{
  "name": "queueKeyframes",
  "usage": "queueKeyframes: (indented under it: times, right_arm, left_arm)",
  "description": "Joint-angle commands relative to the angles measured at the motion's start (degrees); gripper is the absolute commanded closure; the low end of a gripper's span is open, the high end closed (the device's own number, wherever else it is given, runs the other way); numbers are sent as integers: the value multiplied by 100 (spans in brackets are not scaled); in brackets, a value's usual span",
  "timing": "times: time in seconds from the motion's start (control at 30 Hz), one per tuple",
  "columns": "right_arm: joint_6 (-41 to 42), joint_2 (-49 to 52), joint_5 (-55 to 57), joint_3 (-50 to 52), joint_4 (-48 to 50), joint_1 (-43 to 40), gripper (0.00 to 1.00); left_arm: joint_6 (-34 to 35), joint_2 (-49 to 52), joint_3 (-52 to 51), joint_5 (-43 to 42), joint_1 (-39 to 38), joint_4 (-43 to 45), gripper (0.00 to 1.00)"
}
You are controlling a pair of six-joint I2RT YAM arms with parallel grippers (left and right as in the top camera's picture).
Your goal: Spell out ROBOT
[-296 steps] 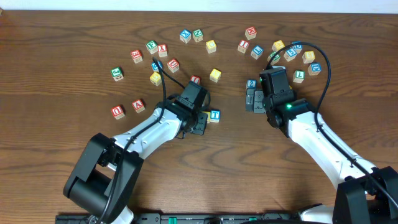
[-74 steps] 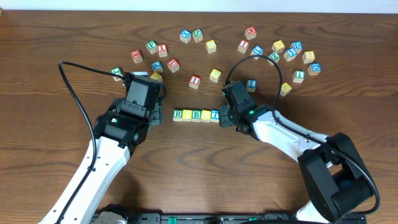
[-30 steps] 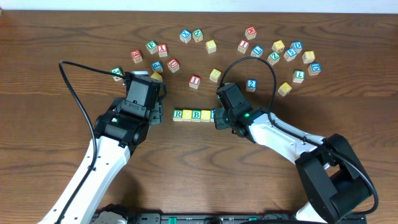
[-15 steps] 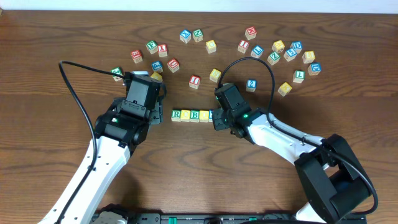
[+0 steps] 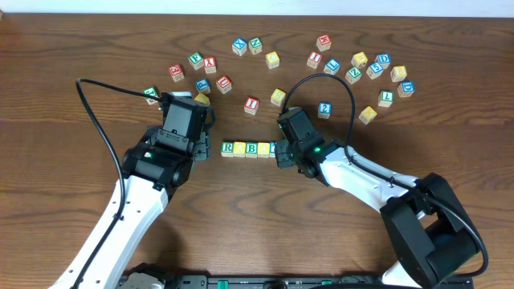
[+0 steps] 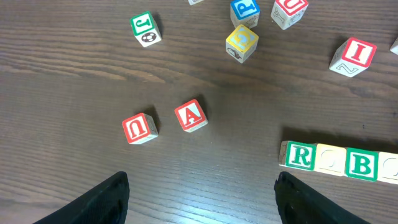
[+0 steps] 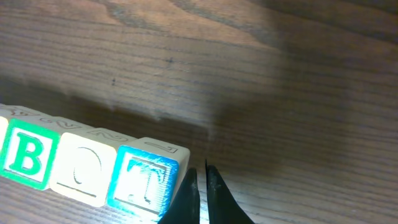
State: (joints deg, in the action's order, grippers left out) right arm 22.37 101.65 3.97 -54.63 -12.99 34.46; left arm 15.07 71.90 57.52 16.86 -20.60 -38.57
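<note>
ROBOT row (image 5: pixel 252 148) lies on the table (image 5: pixel 241 233) as one straight line, with the cubes touching side to side. R (image 6: pixel 300 155), green letter, sits at one end. Counting away from R come first yellow (image 6: pixel 331 159), B (image 6: pixel 362 164) in green, second yellow (image 7: pixel 81 168), then T (image 7: pixel 144 180) in blue at the end farthest from R. Letters read upright in the overhead view. My right gripper (image 7: pixel 203 177) has its jaws pressed together with nothing between them. Its tips are low at the table, hard by the side of T that faces away from R. I cannot tell whether they touch T or stand just off it. From overhead its body covers most of T. My left gripper (image 6: pixel 202 180) is spread wide and holds nothing. It stands off on the side of R away from B, apart from R. Red A (image 6: pixel 190 116) and red U (image 6: pixel 140 128) sit near each other out on that same side of R. Red I (image 5: pixel 252 103) lies beyond R toward the far edge, apart from the row. Loose cubes (image 5: pixel 273 59) are scattered farther out that way, well apart from R.
</note>
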Motion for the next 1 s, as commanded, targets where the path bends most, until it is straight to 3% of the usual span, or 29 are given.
queueKeyframes:
  times: [0.0,0.27,0.4,0.5,0.83,0.97]
  right_arm:
    - [76,39,210,4,-26,-22,98]
    - [74,39,247,4,-116,-267,98]
    - [68,37,363,4,-122,-389,93]
    - [-26,37,365,-2,-109,-507,77]
    - [-474,-179,494,-227,-142,-758,43]
    - [-579,-520,654,-367,-133,-780,10]
  left_arm:
    - [24,35,13,81,35,2,26]
    - [22,35,13,79,35,2,26]
    - [2,35,13,81,35,4,26]
    - [2,35,13,81,35,9,26]
    - [-170,35,13,83,278,240,26]
    - [-166,37,13,81,575,330,26]
